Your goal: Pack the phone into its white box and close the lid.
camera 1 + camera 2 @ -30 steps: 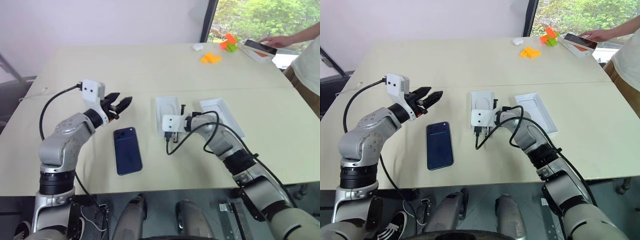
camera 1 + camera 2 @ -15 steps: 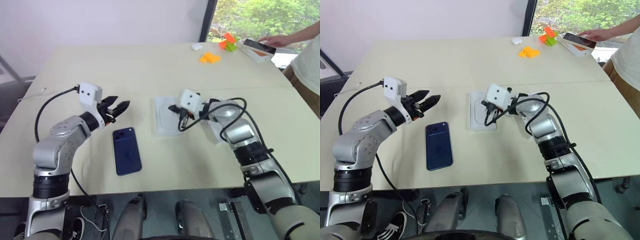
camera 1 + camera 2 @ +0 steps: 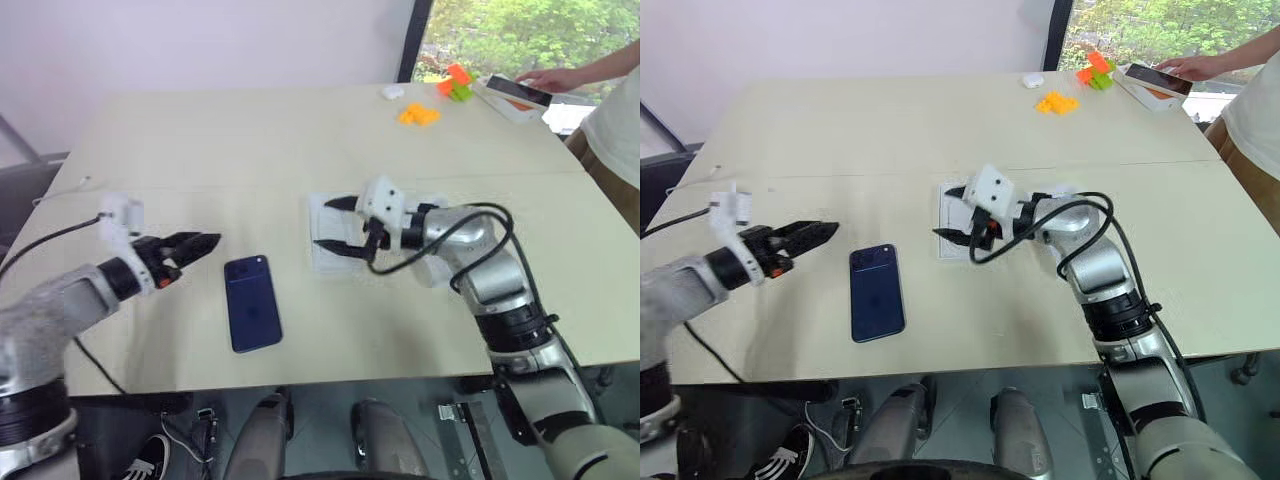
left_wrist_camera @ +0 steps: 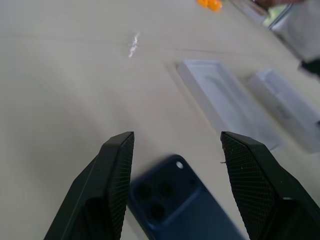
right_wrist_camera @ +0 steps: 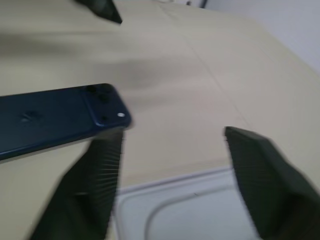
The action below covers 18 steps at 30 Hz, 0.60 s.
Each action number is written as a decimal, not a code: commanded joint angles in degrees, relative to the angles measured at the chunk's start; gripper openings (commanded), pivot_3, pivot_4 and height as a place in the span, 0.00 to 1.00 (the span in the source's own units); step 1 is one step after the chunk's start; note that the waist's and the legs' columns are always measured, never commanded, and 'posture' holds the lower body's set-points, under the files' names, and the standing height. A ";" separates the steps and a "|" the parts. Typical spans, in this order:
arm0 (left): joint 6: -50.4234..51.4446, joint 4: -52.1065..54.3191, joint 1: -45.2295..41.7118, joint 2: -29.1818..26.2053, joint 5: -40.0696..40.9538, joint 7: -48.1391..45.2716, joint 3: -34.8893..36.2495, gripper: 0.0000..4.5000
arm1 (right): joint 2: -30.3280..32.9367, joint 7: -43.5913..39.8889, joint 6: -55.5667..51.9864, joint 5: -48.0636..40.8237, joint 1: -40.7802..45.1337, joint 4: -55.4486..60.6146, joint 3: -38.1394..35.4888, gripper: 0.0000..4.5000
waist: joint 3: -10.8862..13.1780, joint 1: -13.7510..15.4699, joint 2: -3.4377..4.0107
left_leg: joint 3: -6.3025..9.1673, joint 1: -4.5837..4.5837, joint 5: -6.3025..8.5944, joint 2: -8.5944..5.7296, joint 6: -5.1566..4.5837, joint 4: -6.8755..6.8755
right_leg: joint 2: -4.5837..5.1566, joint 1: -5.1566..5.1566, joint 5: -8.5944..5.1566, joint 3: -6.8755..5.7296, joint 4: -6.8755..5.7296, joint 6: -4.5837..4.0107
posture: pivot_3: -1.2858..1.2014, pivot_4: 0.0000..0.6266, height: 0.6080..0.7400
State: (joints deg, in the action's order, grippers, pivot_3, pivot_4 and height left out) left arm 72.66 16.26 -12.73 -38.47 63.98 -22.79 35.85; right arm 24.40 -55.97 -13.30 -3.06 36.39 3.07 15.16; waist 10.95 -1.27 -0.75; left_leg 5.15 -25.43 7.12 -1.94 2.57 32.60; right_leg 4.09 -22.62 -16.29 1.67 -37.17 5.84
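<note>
The dark blue phone (image 3: pixel 252 302) lies flat on the table, back up, with its camera cluster at the far end. My left gripper (image 3: pixel 205 243) hovers to the left of it, open and empty; the left wrist view shows the phone (image 4: pixel 185 200) just below the spread fingers. My right gripper (image 3: pixel 323 224) is open and points left above a white insert (image 3: pixel 322 262) with a rounded recess. Whether the white box lies under that insert I cannot tell. The lid (image 4: pixel 287 112), white inside, lies just right of the insert, mostly behind my right forearm.
At the far right corner are orange blocks (image 3: pixel 421 115), an orange-and-green toy (image 3: pixel 455 85) and a small white object (image 3: pixel 392 92). A person's hand (image 3: pixel 555 80) rests on another phone on an orange-and-white box (image 3: pixel 518 95). The table's front edge runs close below the phone.
My right gripper has lifted off the white insert, turned to point left and gone from shut to open. My left arm has drawn back and to the left, away from the phone, still open.
</note>
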 commanded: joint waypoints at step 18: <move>-1.26 -0.30 25.50 -5.25 34.32 15.09 3.86 0.98 | -0.29 3.35 30.72 17.44 0.51 -5.00 14.24 0.00 | -0.08 0.28 -0.14 | -0.49 0.00 0.14 -0.05 0.03 -0.40 | 0.96 -0.14 0.08 -0.34 0.71 -0.23 | 0.52 0.24 1.00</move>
State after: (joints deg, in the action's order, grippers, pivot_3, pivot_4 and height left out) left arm 72.29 14.85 12.28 -43.34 97.56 -7.92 41.61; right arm 24.73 -54.08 14.39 12.80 36.02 -1.93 28.69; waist 10.86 -0.99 -0.88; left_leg 4.66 -25.43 7.25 -1.98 2.61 32.13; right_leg 5.04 -22.80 -16.20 1.31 -36.45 5.61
